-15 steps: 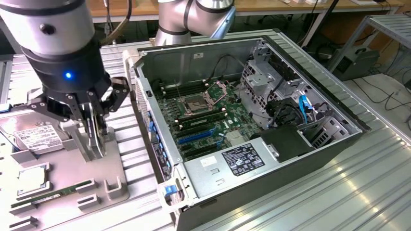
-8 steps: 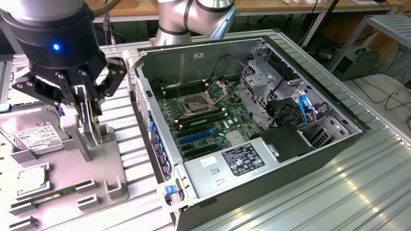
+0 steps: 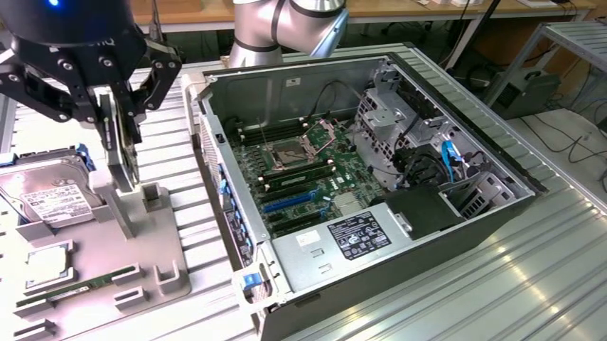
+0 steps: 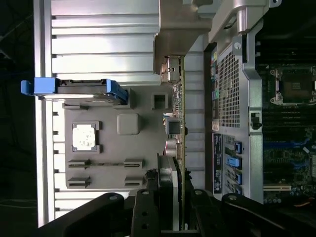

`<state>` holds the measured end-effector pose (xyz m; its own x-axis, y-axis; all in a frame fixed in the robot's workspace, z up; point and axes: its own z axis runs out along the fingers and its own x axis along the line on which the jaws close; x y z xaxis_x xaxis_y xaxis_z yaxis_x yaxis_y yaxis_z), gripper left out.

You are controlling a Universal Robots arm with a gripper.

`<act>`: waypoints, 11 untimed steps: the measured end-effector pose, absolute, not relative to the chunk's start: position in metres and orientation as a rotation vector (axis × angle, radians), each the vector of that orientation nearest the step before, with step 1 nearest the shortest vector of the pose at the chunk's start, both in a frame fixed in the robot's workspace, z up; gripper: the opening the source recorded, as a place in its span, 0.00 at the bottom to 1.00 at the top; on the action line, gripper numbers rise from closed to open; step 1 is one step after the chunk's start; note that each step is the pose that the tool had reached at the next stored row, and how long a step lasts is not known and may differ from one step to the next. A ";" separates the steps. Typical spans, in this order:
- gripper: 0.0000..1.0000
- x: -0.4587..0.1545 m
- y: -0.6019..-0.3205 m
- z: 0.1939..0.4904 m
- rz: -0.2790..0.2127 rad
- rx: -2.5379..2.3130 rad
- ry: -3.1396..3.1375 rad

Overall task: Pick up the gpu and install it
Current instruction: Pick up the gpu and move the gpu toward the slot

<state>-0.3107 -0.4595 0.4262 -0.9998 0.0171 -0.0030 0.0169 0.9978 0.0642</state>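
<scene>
The gpu (image 3: 121, 155) hangs edge-on at the exterior view's left, a thin dark card standing upright. My gripper (image 3: 116, 114) is shut on its upper part, one black finger on each side. The card's lower edge sits just at the posts of the grey holder stand (image 3: 142, 234); I cannot tell whether it is clear of the slot. In the wrist view the gpu (image 4: 177, 118) runs away from my gripper (image 4: 173, 207) as a narrow green edge with its silver bracket at the far end.
On the stand lie a hard drive (image 3: 47, 195) in blue rails, a processor chip (image 3: 47, 264) and a memory stick (image 3: 67, 291). The open computer case (image 3: 493, 177) fills the exterior view's right, its motherboard (image 3: 303, 177) showing blue slots (image 3: 289, 202). The case wall (image 4: 232, 98) stands close beside the card.
</scene>
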 end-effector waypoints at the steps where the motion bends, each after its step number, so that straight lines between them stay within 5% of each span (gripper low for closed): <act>1: 0.28 -0.311 -0.459 0.428 0.100 0.027 3.136; 11: 0.28 -0.303 -0.459 0.429 0.100 0.027 3.136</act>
<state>-0.3026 -0.4594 0.4290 -0.9998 0.0171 -0.0029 0.0169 0.9978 0.0640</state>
